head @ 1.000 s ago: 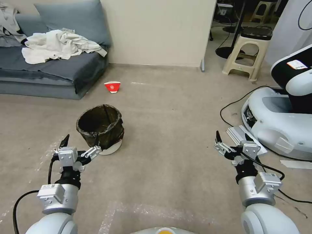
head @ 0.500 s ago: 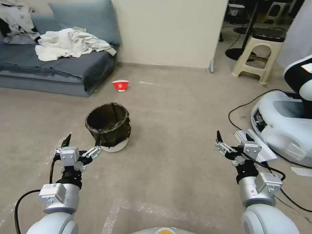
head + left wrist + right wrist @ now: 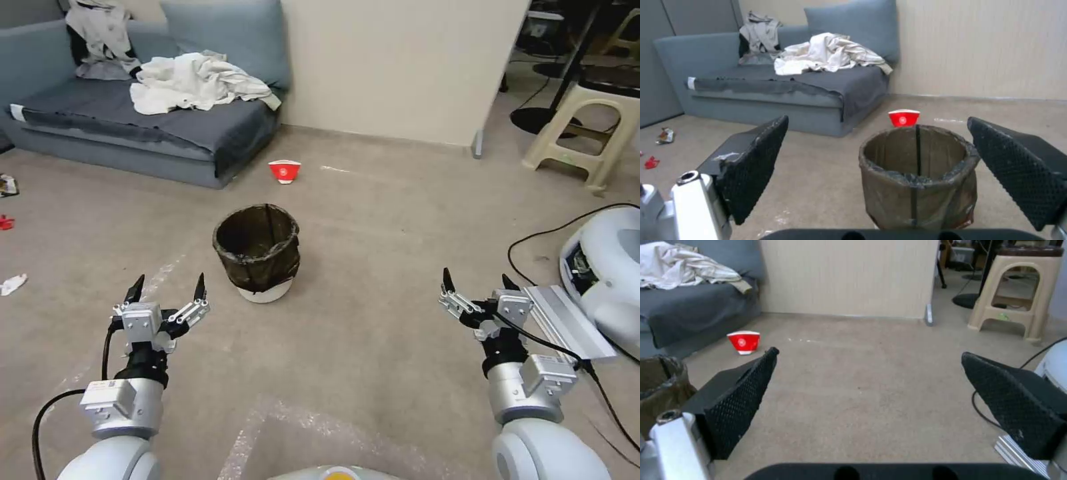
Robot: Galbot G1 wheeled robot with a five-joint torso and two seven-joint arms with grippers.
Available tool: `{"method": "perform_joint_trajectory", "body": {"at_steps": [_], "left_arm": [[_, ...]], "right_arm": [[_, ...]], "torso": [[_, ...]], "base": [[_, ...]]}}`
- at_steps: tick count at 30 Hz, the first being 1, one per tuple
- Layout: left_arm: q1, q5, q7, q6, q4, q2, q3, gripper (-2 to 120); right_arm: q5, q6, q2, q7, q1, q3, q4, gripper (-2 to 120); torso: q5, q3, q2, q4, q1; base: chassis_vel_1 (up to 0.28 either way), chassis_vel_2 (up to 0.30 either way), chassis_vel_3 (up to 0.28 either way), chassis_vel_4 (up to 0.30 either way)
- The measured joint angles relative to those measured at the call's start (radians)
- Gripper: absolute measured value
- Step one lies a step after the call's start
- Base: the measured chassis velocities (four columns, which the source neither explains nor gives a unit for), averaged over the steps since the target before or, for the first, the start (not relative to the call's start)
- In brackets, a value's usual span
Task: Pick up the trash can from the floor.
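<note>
The trash can (image 3: 257, 252) stands upright on the beige floor (image 3: 373, 267), lined with a crinkled dark bag, its white base showing below. In the left wrist view the trash can (image 3: 918, 176) sits ahead, between the spread fingers. My left gripper (image 3: 167, 292) is open, low and to the left of the can, not touching it. Off to the right, well clear of the can, my right gripper (image 3: 475, 287) hangs open with nothing in it. The right wrist view catches the trash can (image 3: 660, 386) at its edge.
A red-and-white paper cup (image 3: 285, 171) stands beyond the can, near a grey sofa (image 3: 153, 127) piled with cloth. A beige stool (image 3: 583, 127) is at far right. Another robot's white base (image 3: 610, 267) and black cables lie right. Small scraps (image 3: 12, 285) lie left.
The whole head picture has shifted right, so the camera has turned left; the can now sits nearer the middle. Both arms hold the same pose, grippers still open.
</note>
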Motion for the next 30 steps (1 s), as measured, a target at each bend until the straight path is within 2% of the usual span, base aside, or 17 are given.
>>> {"method": "perform_joint_trajectory", "body": {"at_steps": [9, 30], "left_arm": [[0.0, -0.002, -0.003, 0.0, 0.0, 0.001, -0.002, 100], [-0.006, -0.024, -0.008, 0.003, 0.01, 0.003, -0.001, 100]], "right_arm": [[0.0, 0.005, 0.0, -0.002, 0.0, -0.001, -0.006, 100], [-0.003, 0.008, 0.001, -0.002, -0.001, -0.003, -0.012, 100]], "torso": [[0.0, 0.0, 0.0, 0.0002, 0.0], [0.0, 0.0, 0.0, 0.0003, 0.0]], "base": [[-0.043, 0.04, 0.049, -0.038], [-0.159, 0.154, 0.164, -0.164]]}}
